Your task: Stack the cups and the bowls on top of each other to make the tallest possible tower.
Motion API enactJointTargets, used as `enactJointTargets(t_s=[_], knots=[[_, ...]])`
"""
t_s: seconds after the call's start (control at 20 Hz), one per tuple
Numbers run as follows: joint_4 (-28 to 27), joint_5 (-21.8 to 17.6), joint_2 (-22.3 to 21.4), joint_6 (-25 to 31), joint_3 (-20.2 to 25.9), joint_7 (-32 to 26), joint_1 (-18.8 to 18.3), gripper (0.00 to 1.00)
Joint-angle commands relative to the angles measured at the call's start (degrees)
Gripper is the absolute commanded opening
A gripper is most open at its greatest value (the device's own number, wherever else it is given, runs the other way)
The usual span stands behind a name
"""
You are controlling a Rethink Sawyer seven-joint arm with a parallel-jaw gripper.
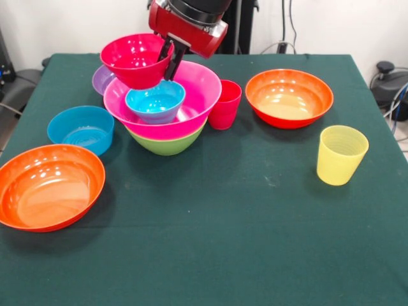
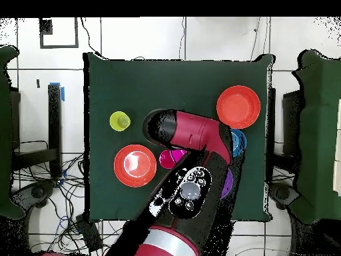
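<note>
Tabletop (image 1: 255,210): purple bowl (image 1: 102,79) mostly hidden.

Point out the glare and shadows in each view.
Front view: white ceiling-light glare spots the near glossy orange plastic bowl and the far glossy orange bowl; soft shadows lie beside the ribbed translucent yellow tumbler. Overhead view: the red arm hides most bowls.

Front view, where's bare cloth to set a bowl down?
Free: the wide near strip of the table, between the near orange bowl and the yellow cup. Crowded: around the tower, hemmed by the red cup, blue bowl and gripper.
</note>
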Motion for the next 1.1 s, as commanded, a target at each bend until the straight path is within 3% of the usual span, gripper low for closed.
enactJointTargets(t_s=[0.05, 1.1], knots=[[3.38, -1.62, 2.98, -3.27, 8.16, 5.77, 0.37, 0.0], [3.69, -2.17, 3.25, -3.02, 7.9, 5.91, 1.13, 0.0]])
